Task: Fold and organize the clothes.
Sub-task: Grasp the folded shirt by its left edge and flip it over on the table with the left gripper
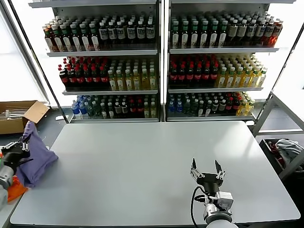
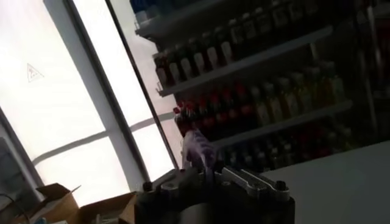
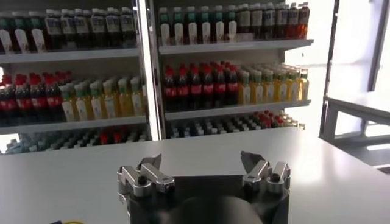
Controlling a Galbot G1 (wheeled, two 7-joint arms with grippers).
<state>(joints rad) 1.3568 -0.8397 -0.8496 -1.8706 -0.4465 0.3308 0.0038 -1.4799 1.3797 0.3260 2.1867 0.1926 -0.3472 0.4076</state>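
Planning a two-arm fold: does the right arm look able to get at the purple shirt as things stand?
Probably not yet. The shirt hangs from the left gripper at the table's left edge; the open right gripper sits far across, though nothing blocks the tabletop.

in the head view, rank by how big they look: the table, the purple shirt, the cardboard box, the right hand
1. table
2. purple shirt
3. cardboard box, partly cut off at the picture's edge, so unsure against the shirt
4. right hand
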